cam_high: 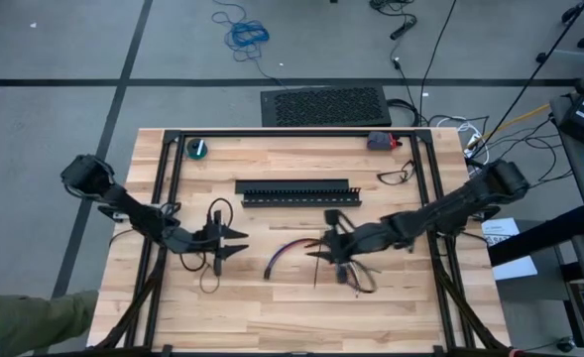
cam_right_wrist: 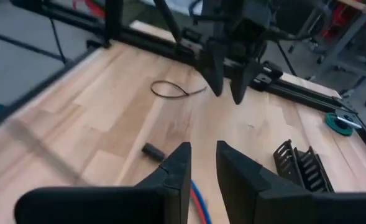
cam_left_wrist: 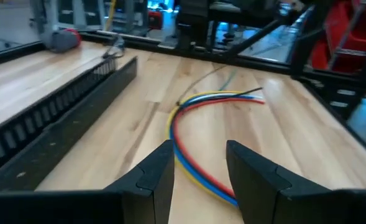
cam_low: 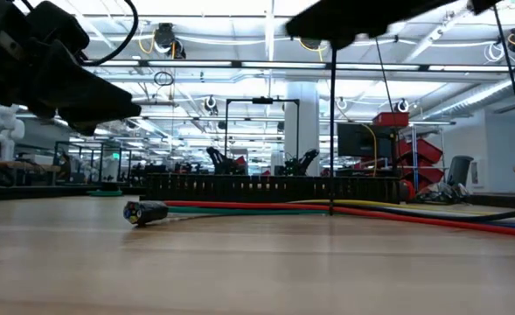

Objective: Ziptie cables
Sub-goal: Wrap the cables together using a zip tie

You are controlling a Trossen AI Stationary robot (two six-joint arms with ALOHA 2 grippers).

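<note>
The cables (cam_high: 284, 254) are a curved bundle of coloured wires lying on the table between the two grippers, also seen in the left wrist view (cam_left_wrist: 183, 134) and the low view (cam_low: 266, 207). My left gripper (cam_high: 240, 241) hovers open just left of them, and the cables run on the table below its fingers (cam_left_wrist: 199, 177). My right gripper (cam_high: 316, 250) is raised over the cables' right end, its fingers (cam_right_wrist: 203, 158) a narrow gap apart. A thin dark ziptie (cam_low: 331, 131) hangs from it down to the table. My right gripper has the ziptie by its upper end (cam_low: 331, 52), and the strip hangs below the fingers with its lower end (cam_low: 331, 208) at the table by the cables. The right wrist view does not show the place of contact, so the kind of hold cannot be told.
The black slotted duct (cam_high: 296, 190) lies across the table beyond the cables. Looped zipties lie by my left gripper (cam_high: 217, 210) and at the far right (cam_high: 396, 177). A green roll (cam_high: 198, 149) and a grey and red tool (cam_high: 381, 141) sit at the far edge.
</note>
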